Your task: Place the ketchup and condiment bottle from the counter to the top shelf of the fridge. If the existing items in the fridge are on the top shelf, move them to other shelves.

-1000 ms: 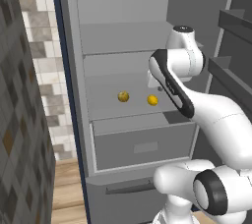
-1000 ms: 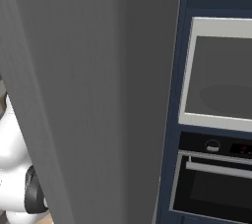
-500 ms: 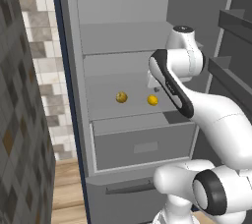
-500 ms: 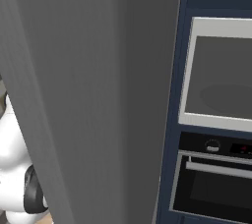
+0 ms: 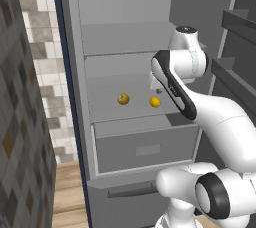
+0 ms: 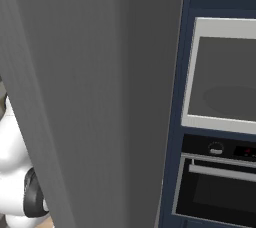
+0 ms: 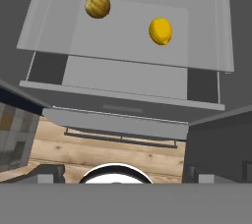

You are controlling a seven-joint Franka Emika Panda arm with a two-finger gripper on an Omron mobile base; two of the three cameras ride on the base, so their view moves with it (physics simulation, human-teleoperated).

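The big grey fridge (image 5: 150, 2) stands open, and the white robot arm reaches inside it. Its two-finger gripper (image 5: 156, 83) sits high over the middle glass shelf (image 7: 128, 41), looking down. I cannot tell if the fingers are spread or pressed together, and nothing seems to be held.

A round brownish-yellow fruit with ridges (image 7: 97, 4) lies left of the middle, toward the shelf's front. A smooth yellow lemon (image 7: 160, 31) lies toward the front right, well apart from it. The top shelf (image 5: 125, 37) looks bare.

I think the arm has just let go of a fruit on the middle shelf and no bottle has been moved yet. The ketchup and condiment bottle are out on the counter, somewhere I cannot see. Next the arm likely brings its gripper down onto the yellow lemon.

The grey pull-out drawer (image 5: 145, 144) sticks out below the shelf. The tall grey fridge door (image 6: 90, 97) stands close at the side. A built-in oven with a dark window (image 6: 220, 182) is beyond it.
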